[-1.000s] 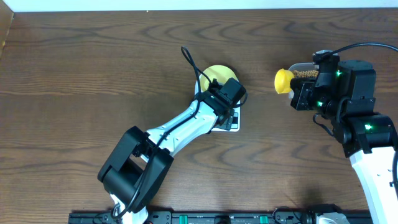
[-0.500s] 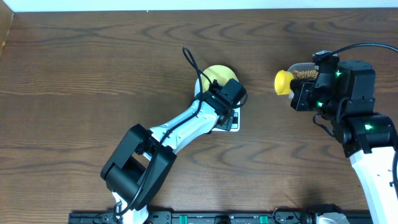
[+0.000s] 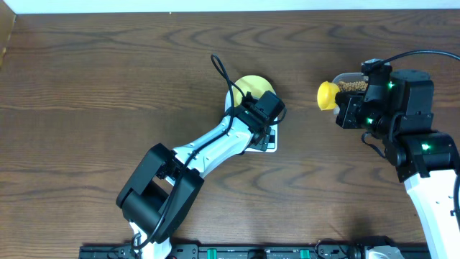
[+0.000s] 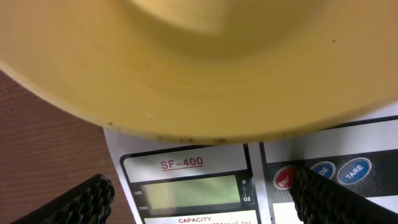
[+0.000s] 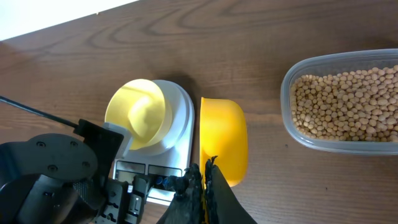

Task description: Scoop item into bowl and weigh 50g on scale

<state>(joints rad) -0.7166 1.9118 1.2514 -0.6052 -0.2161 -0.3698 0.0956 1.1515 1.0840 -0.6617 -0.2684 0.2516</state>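
Observation:
The pale-yellow bowl (image 3: 249, 85) (image 4: 199, 74) (image 5: 140, 115) sits empty on the white scale (image 3: 271, 143) (image 5: 181, 121). My left gripper (image 3: 263, 129) (image 4: 205, 205) hangs low over the scale's front panel (image 4: 193, 190), open, one finger on each side of the blank display; the right fingertip (image 4: 336, 196) is beside the red button. My right gripper (image 3: 341, 104) (image 5: 204, 186) is shut on the handle of a bright yellow scoop (image 3: 328, 93) (image 5: 222, 140), which looks empty, right of the scale. The beans (image 5: 345, 102) fill a clear tub (image 3: 352, 85).
The clear tub's rim (image 5: 287, 115) lies just right of the scoop, close to my right arm. A black cable (image 3: 219, 68) curls beside the bowl. The left arm (image 3: 187, 162) stretches diagonally from the front edge toward the scale.

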